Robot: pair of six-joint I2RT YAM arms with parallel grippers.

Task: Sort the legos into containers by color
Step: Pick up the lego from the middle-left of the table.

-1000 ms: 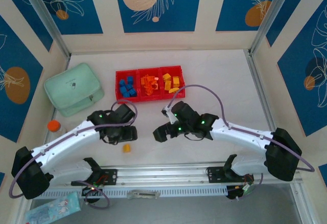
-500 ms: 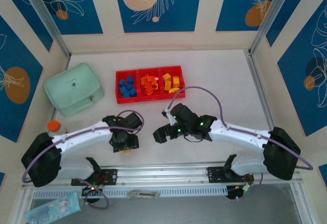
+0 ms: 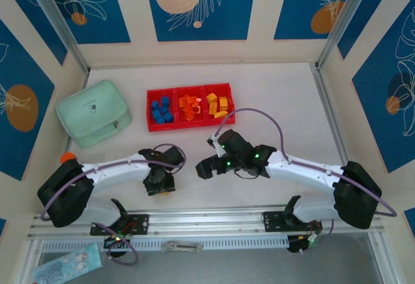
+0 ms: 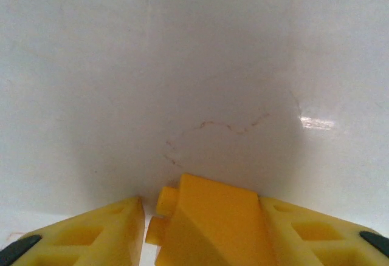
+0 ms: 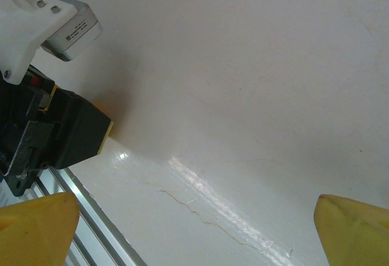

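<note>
A yellow-orange lego (image 4: 213, 223) lies on the white table between my left gripper's (image 4: 200, 208) fingers. The right finger presses against it and its studs all but touch the left finger. From above, the left gripper (image 3: 159, 183) points down at the table's near middle and covers that brick. My right gripper (image 3: 206, 167) hovers just to its right, and its jaws (image 5: 194, 229) are wide open over bare table. The containers are a red tray (image 3: 191, 126) holding blue legos (image 3: 160, 110) on the left, orange (image 3: 189, 107) in the middle and yellow-orange (image 3: 218, 106) on the right.
A mint-green case (image 3: 94, 113) sits left of the tray. A small orange cap (image 3: 67, 158) peeks out by the left arm's elbow. The metal rail (image 3: 207, 219) runs along the near edge. The left arm's black wrist (image 5: 61, 135) appears in the right wrist view.
My left arm swung toward the near edge and came down over the loose yellow-orange brick, and its jaws narrowed around it. The right arm has barely moved.
</note>
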